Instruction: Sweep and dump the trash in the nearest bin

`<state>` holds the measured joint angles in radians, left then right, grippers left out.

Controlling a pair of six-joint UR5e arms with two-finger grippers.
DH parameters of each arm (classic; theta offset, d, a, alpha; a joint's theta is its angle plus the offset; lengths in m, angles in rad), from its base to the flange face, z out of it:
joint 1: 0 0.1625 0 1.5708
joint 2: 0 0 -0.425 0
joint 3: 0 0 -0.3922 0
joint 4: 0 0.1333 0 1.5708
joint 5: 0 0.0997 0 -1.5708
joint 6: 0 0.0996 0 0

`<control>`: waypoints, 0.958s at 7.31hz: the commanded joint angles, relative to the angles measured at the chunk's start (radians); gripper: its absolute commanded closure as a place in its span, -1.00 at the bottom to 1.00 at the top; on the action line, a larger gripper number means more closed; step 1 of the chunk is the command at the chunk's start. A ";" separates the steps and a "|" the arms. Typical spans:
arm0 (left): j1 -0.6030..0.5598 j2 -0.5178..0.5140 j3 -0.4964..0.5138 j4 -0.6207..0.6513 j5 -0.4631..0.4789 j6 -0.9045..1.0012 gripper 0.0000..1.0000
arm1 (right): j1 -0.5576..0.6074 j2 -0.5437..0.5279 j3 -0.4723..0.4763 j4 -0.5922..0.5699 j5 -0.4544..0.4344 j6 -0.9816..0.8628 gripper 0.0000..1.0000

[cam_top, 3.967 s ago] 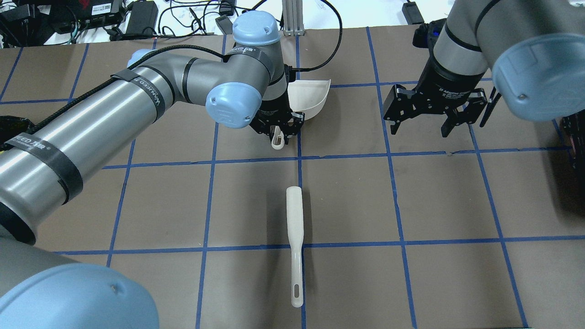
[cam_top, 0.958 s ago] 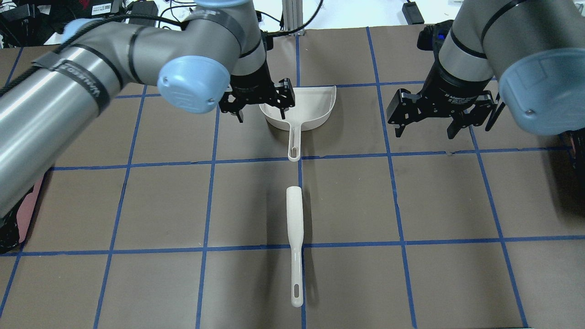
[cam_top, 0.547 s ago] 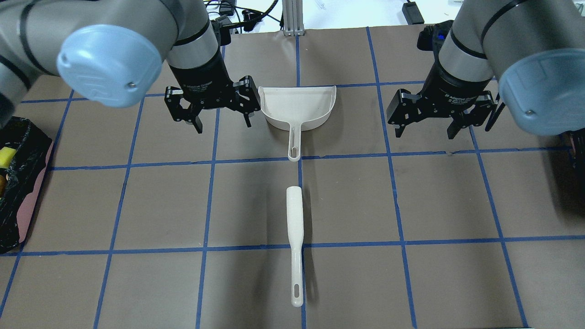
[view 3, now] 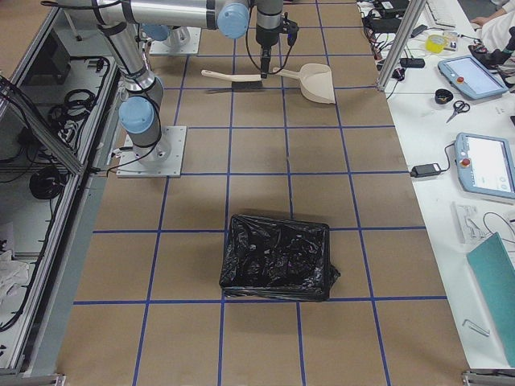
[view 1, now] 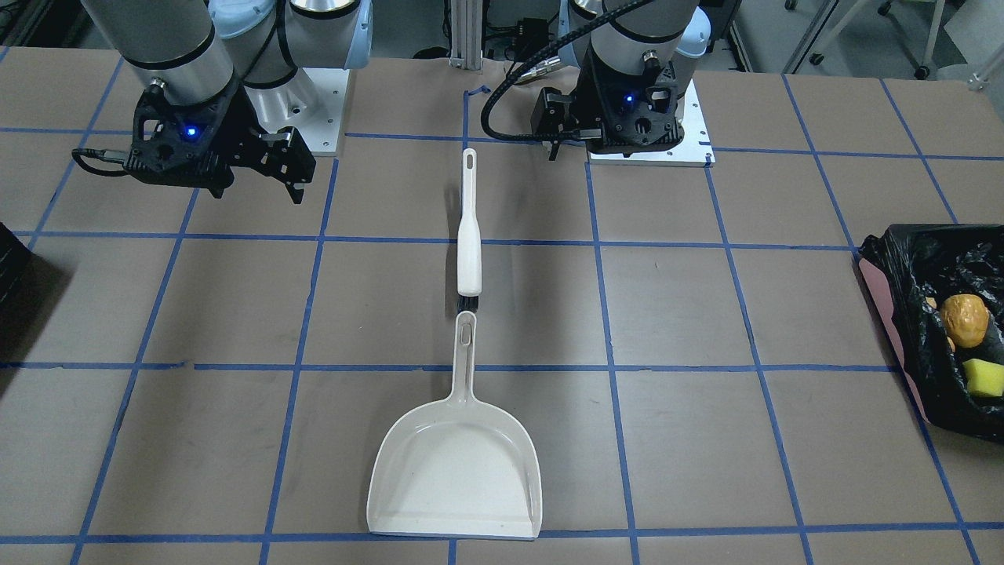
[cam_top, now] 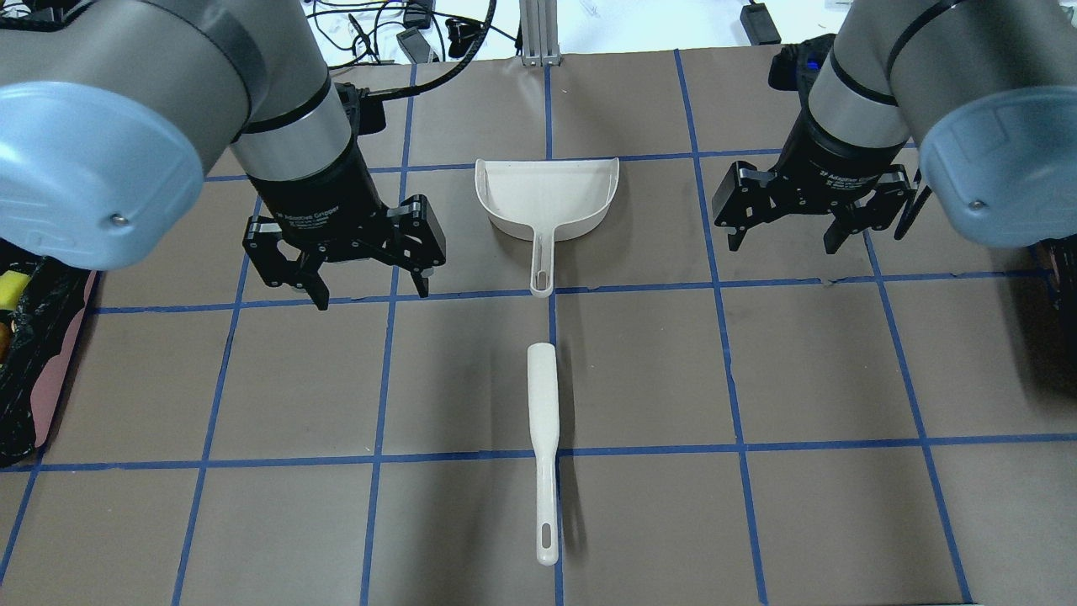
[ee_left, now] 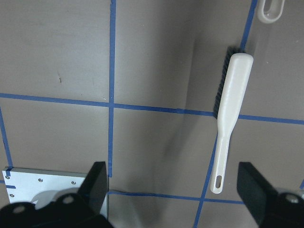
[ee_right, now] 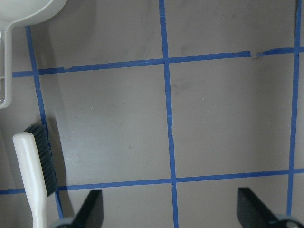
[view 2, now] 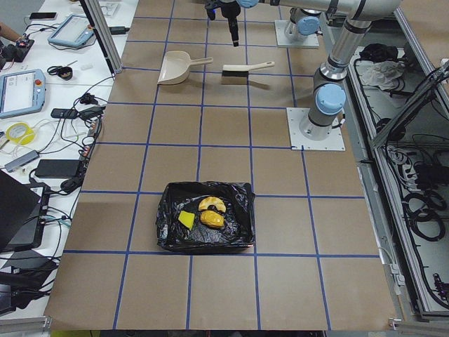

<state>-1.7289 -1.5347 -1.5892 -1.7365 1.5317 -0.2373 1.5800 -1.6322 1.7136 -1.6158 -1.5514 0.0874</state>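
The trash lies inside the bin (view 1: 880,292), a pink-sided box lined with a black bag at the table's left end. In it I see an orange-brown lump (view 1: 965,319) and a yellow sponge piece (view 1: 983,377). The exterior left view shows the same bin (view 2: 168,235) and lump (view 2: 210,210). A cream dustpan (cam_top: 547,198) lies flat mid-table, and a cream brush (cam_top: 544,421) lies in line behind its handle. My left gripper (cam_top: 370,290) hovers open and empty left of the dustpan. My right gripper (cam_top: 780,240) hovers open and empty to its right.
A second black-bagged bin (view 3: 278,257) sits at the table's right end, with nothing visible in it. The arms' base plates (view 1: 651,141) are bolted near the robot's side. Benches with tablets and cables (view 2: 42,84) border the far edge.
My left gripper held the dustpan tilted by its handle 4 s ago. The dustpan now lies flat, and the gripper has let go and moved left and back. The right arm barely moved.
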 commanded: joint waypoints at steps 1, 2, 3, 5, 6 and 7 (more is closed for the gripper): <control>0.119 0.027 0.020 0.069 0.021 0.137 -0.96 | 0.000 0.000 0.000 0.001 -0.003 0.000 -1.00; 0.136 0.016 0.023 0.137 0.022 0.139 -1.00 | 0.000 0.000 0.001 0.001 -0.002 0.000 -1.00; 0.134 -0.005 0.024 0.149 0.024 0.148 -1.00 | 0.000 0.000 0.001 0.001 -0.002 0.000 -1.00; 0.134 -0.002 0.024 0.164 0.024 0.167 -1.00 | 0.000 0.000 0.003 -0.001 -0.002 0.000 -1.00; 0.134 -0.001 0.023 0.164 0.024 0.167 -1.00 | 0.000 0.000 0.001 -0.001 -0.002 0.000 -1.00; 0.134 -0.002 0.021 0.164 0.024 0.167 -1.00 | 0.000 0.000 0.001 0.001 -0.002 0.000 -1.00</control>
<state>-1.5956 -1.5363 -1.5661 -1.5739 1.5553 -0.0724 1.5800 -1.6321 1.7155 -1.6164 -1.5539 0.0875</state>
